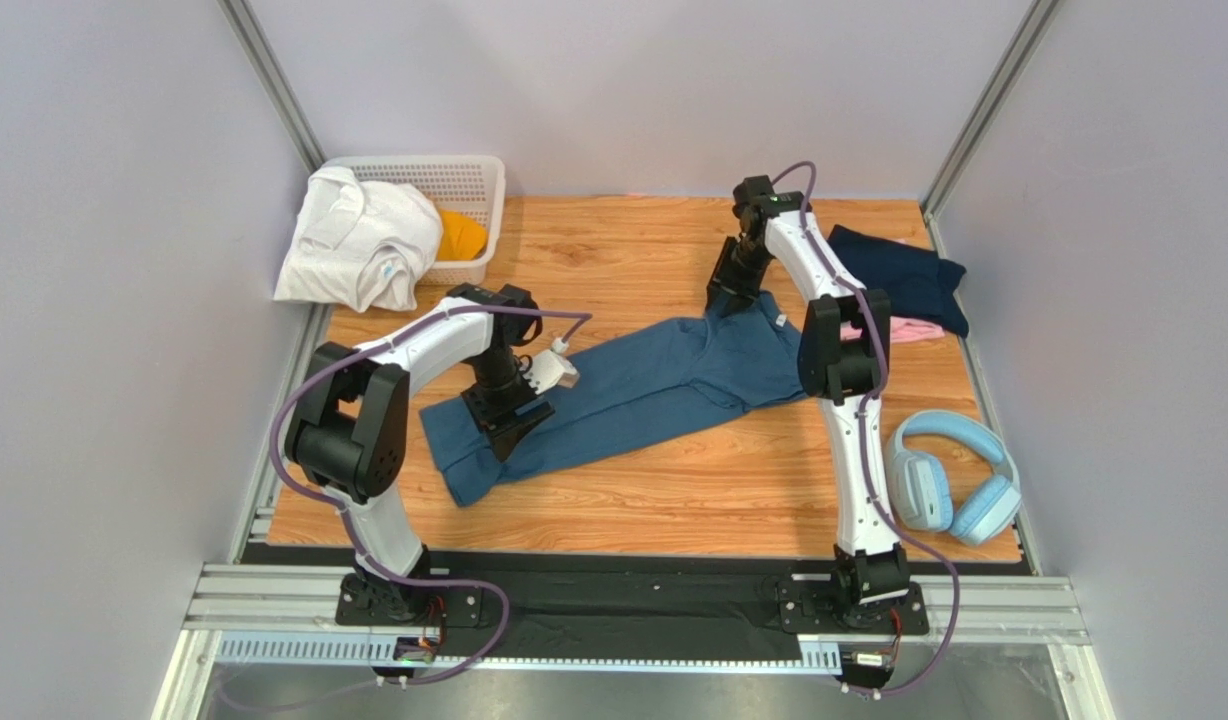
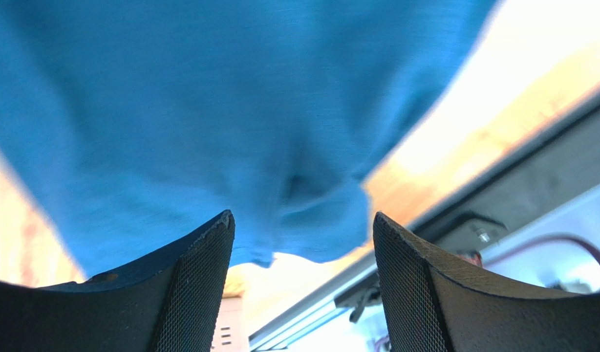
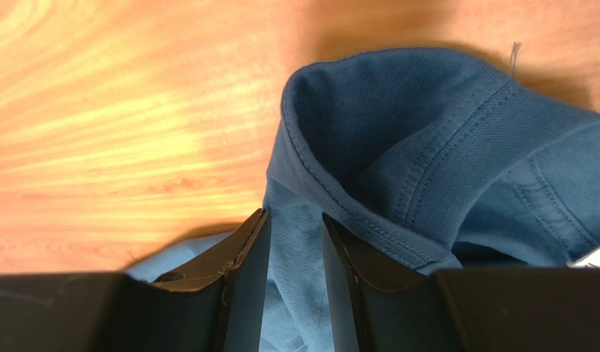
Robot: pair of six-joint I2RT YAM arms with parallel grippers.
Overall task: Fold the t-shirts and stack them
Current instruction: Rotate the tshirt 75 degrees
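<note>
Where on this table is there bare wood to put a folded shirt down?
Bare wood lies between the blue shirt and the near edge of the table, and at the far middle between the basket and the right gripper. The right side is crowded: navy shirt, pink garment, headphones.

The top external camera looks down from above and behind both arm bases, far enough back to take in the whole wooden table (image 1: 620, 240), with the slate-blue t-shirt (image 1: 650, 383) lying between the left gripper (image 1: 503, 425) and the right gripper (image 1: 730, 300). Each wrist camera sits just behind its own jaws and faces out past them. The left is moving so fast that the cloth beyond its jaws blurs, and the right is sharp on a stitched edge ahead of its jaws. All three views share that shirt.
</note>
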